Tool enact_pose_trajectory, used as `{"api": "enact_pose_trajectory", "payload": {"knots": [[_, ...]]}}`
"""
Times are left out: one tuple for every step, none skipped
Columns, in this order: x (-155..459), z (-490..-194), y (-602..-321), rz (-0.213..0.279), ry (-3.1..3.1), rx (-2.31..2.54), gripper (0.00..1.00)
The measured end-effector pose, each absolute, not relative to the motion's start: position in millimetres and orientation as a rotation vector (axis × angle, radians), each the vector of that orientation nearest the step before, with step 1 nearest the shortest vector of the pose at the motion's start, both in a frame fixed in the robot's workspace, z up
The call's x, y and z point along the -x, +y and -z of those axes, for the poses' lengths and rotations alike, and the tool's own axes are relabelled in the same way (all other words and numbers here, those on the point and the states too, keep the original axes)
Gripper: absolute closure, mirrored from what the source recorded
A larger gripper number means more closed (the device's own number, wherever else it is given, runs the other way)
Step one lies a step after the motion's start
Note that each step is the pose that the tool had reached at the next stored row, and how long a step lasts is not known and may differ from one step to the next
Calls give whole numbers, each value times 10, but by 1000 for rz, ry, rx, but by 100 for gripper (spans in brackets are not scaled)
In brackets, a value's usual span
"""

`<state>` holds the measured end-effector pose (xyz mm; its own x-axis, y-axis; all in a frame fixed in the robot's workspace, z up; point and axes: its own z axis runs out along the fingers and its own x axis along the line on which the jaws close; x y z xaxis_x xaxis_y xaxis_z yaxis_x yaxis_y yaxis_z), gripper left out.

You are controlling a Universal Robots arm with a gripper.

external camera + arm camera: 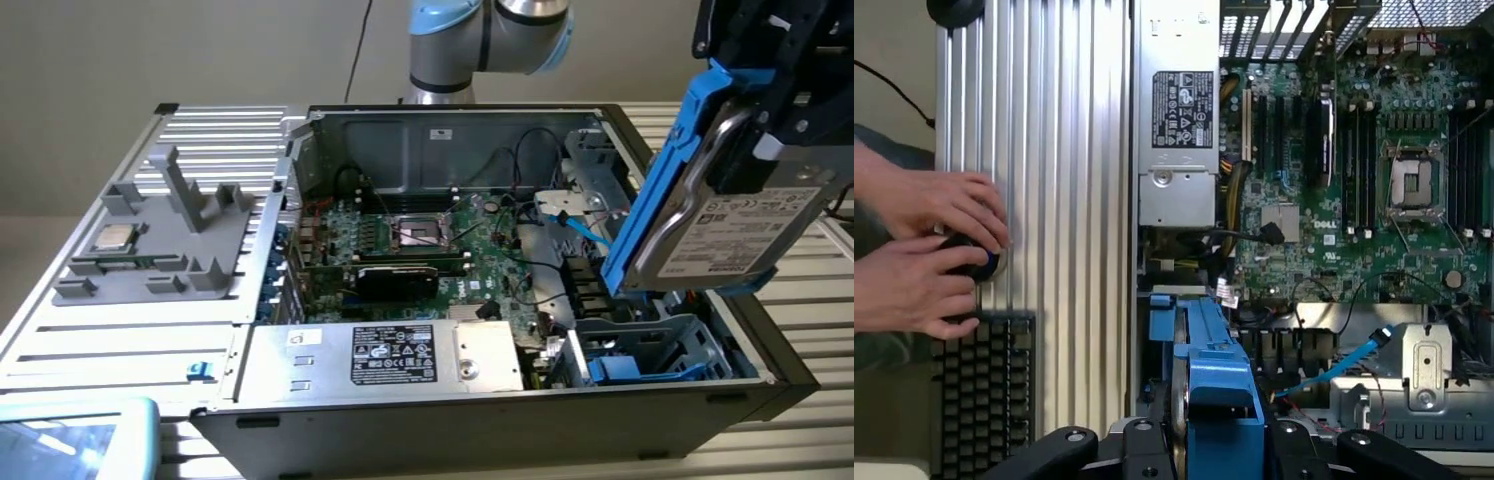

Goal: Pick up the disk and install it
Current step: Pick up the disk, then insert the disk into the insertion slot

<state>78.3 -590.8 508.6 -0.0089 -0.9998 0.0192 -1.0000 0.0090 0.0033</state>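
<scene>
The disk (727, 225), a silver-grey hard drive with a white label in a bright blue carrier, hangs tilted on edge above the right side of the open computer case (441, 130). My gripper (771, 130) is shut on it from above, its black fingers clamping the two flat sides. In the wrist view the disk's blue carrier edge (1214, 380) runs between the black fingers (1069, 445), over the case's drive area. An empty drive bay (654, 355) with blue plastic sits below the disk at the case's near right corner.
Inside the case are a green motherboard (427, 240), a silver power supply with a black label (394, 355) and blue cables (581, 225). A grey fixture with a processor chip (114, 238) lies at the exterior view's left. A person's hands (929, 255) rest by a keyboard (984, 390).
</scene>
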Motion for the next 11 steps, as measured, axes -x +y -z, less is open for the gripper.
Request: {"api": "enact_pose_trajectory", "payload": {"knots": [[-791,-5086,-5917,-17,-2220,-2200,63],[-795,-5087,-5932,-18,-2220,-2200,63],[-796,-5087,-5956,-18,-2220,-2200,63],[-797,-5086,-5982,-17,-2220,-2200,63],[-802,-5087,-6001,-17,-2220,-2200,63],[-811,-5086,-6006,-17,-2220,-2200,63],[-823,-5087,-6006,-18,-2220,-2200,63],[-834,-5087,-6008,-18,-2220,-2200,63],[-846,-5086,-6009,-17,-2220,-2200,63],[-853,-5087,-6009,-17,-2220,-2200,63],[-853,-5087,-6009,-17,-2220,-2200,63]]}}
